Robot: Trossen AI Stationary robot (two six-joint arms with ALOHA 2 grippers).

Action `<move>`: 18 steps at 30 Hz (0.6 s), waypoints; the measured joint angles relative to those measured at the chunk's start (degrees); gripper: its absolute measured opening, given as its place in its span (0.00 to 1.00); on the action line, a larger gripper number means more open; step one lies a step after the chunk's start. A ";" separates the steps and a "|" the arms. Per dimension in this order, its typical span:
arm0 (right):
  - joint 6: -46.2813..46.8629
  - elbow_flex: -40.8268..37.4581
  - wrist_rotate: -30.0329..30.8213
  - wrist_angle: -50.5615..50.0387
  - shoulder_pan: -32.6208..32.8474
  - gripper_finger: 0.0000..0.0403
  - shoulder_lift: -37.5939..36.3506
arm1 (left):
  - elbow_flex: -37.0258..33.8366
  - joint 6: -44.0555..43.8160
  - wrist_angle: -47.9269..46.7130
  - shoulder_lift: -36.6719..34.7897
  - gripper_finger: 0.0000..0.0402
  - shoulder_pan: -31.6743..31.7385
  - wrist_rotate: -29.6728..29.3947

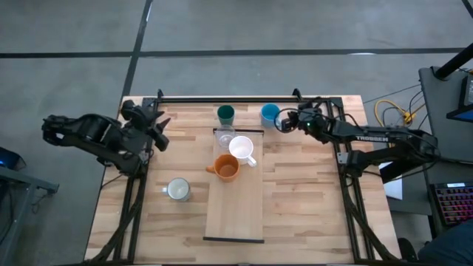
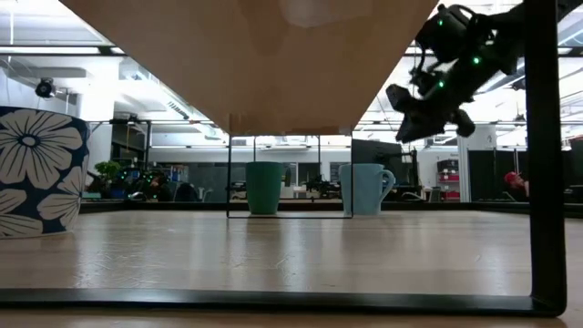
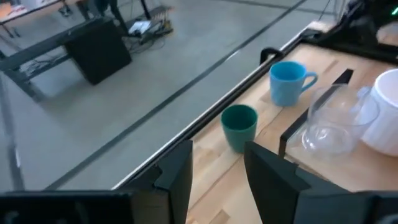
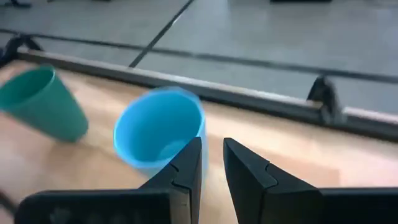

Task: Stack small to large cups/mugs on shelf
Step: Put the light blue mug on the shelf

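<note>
The shelf (image 1: 236, 214) is a pale board running from the far middle toward the near edge. At its far end stand a clear glass (image 1: 224, 138), a white mug (image 1: 242, 148) and an orange mug (image 1: 225, 168). A dark green cup (image 1: 225, 114) and a light blue mug (image 1: 270, 114) stand upright on the table by the far edge. A pale mug (image 1: 177, 190) stands left of the shelf. My right gripper (image 4: 212, 158) hovers just right of and above the blue mug (image 4: 158, 134), its fingers narrowly apart with nothing between them. My left gripper (image 3: 217, 165) is open at the table's far left, aimed toward the green cup (image 3: 240, 126).
A dark rail (image 1: 229, 98) runs along the table's far edge behind the cups. In the low view the shelf's underside (image 2: 255, 55) spans overhead and a flower-patterned mug (image 2: 36, 173) stands at the left. Bare planks lie on both sides of the shelf's near half.
</note>
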 joint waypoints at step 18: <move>-5.39 -6.80 -19.81 2.27 -0.04 0.18 0.72 | -0.80 17.17 16.86 -10.52 0.32 -0.04 1.91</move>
